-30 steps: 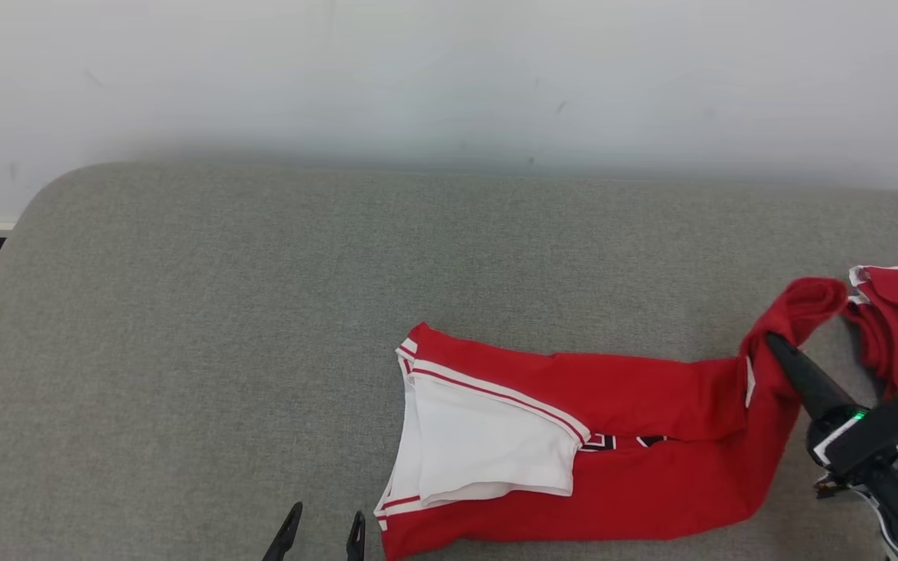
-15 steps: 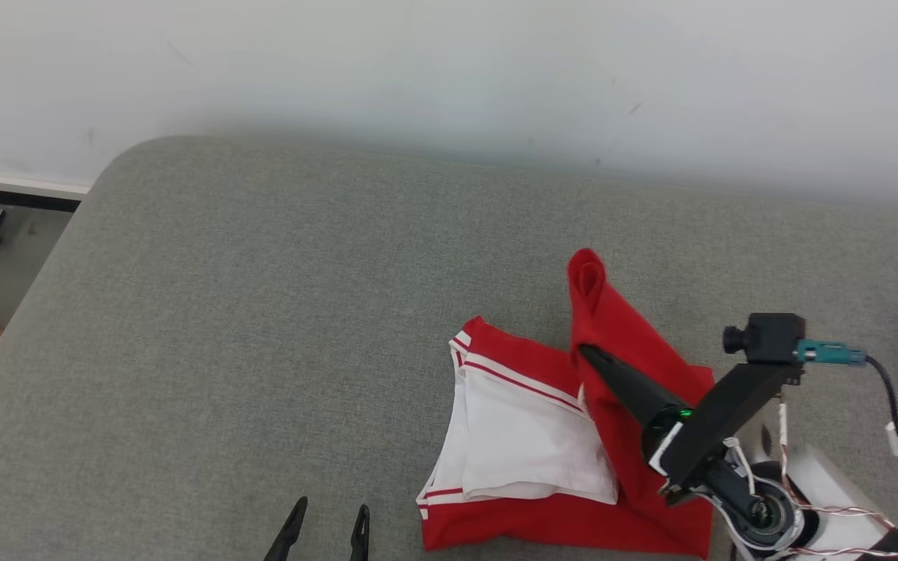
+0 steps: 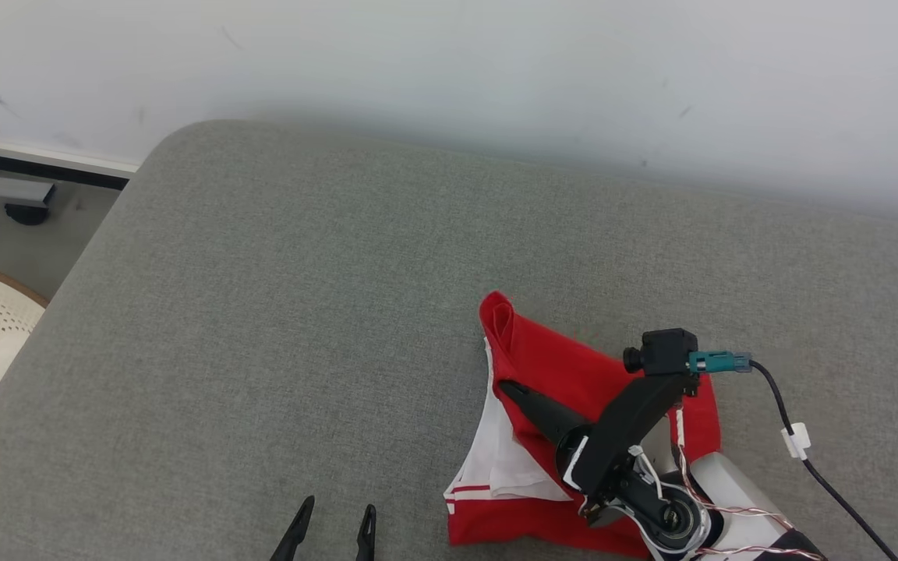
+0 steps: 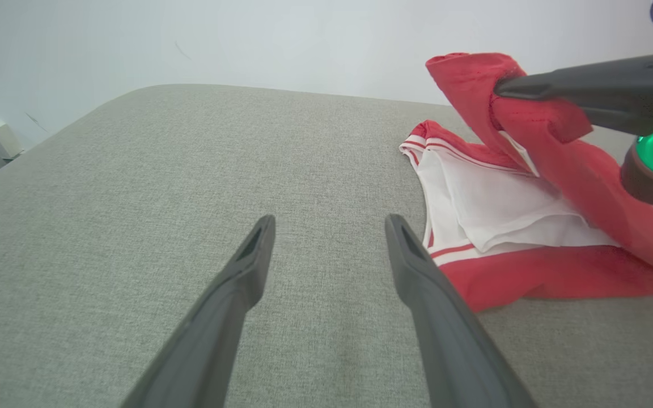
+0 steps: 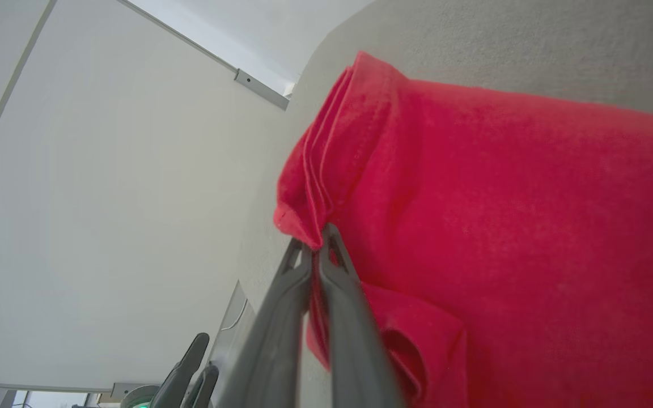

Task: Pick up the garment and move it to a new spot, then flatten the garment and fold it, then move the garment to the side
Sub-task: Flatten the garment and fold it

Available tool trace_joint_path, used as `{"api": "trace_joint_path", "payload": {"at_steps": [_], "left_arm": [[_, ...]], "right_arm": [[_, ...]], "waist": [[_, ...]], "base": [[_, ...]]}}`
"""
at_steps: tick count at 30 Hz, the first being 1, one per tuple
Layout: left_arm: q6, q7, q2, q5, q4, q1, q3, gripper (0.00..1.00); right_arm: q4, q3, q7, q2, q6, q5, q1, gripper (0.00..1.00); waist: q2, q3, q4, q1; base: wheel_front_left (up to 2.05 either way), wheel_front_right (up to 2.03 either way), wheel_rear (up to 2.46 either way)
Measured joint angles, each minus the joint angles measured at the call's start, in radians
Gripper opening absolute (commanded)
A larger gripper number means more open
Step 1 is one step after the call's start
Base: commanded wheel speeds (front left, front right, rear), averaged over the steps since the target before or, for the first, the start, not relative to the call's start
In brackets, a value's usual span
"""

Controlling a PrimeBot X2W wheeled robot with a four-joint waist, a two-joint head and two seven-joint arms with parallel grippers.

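Jersey (image 3: 558, 366) corner pinched in right end effector (image 3: 505, 387), held above its white panel (image 3: 500, 460) for folding; left end effector (image 3: 340, 506) stands open.

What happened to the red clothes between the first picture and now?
The right tool, shut on the garment's red end, swung that end leftward across the rest. This doubled the stretched-out garment over and covered part of its white panel. Nothing was let go. The left tool stayed open, off the cloth, and the lower layer kept lying on the grey cushion.
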Motion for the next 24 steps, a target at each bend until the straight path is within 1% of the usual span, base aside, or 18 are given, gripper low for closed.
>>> {"api": "trace_joint_path", "payload": {"at_steps": [2,3,4,5,6,9,13,16,19,24], "left_arm": [[0.0,-0.001,-0.003,0.0,0.001,0.0,0.0,1.0],[0.0,-0.001,-0.004,0.0,0.001,0.0,0.0,1.0],[0.0,-0.001,-0.004,0.0,0.002,0.0,0.001,1.0],[0.0,-0.001,-0.005,0.0,0.003,0.0,0.002,1.0],[0.0,-0.001,-0.006,0.0,0.004,0.0,0.004,1.0],[0.001,-0.002,-0.006,0.0,0.006,0.0,0.008,1.0],[0.001,-0.002,-0.006,-0.001,0.008,0.0,0.012,1.0],[0.002,-0.002,-0.004,-0.001,0.007,0.002,0.017,1.0],[0.006,-0.002,-0.002,-0.001,0.002,0.003,0.022,1.0],[0.01,-0.002,0.0,-0.001,-0.007,0.005,0.032,1.0]], "right_arm": [[0.022,0.0,0.013,0.012,0.0,-0.015,-0.003,0.0],[0.032,-0.001,0.016,0.015,0.0,-0.024,-0.003,0.09],[0.038,-0.003,0.016,0.019,0.0,-0.03,-0.003,0.09],[0.04,-0.005,0.016,0.023,0.0,-0.035,-0.003,0.47],[0.04,-0.008,0.018,0.027,0.0,-0.04,-0.003,1.0],[0.012,-0.024,0.015,0.034,0.0,-0.045,0.002,1.0],[-0.045,-0.042,0.01,0.023,0.0,-0.045,0.026,1.0],[-0.109,-0.072,-0.007,-0.012,0.0,-0.059,0.064,1.0],[-0.183,-0.105,-0.035,-0.061,0.0,-0.091,0.105,1.0],[-0.266,-0.158,-0.119,-0.12,0.0,-0.153,0.171,1.0]], "waist": [[0.0,0.003,0.004,0.0],[0.0,0.005,0.005,0.0],[0.0,0.007,0.005,0.0],[0.0001,0.007,0.004,0.0],[0.0,0.008,0.003,0.0],[0.0001,0.008,-0.006,0.0],[0.0001,0.006,-0.021,0.0],[0.0,0.002,-0.042,0.0],[0.0,-0.003,-0.07,0.0],[0.0,-0.013,-0.127,0.0]], "base": [[0.0,0.0,0.0],[0.0,0.0,0.0],[0.0,0.0,0.0],[0.0,0.0,0.0],[0.0,0.0,0.0],[0.0,0.0,0.0],[0.0,0.0,0.0],[0.0,0.0,0.0],[0.0,0.0,0.0],[0.0,0.0,0.0]]}}
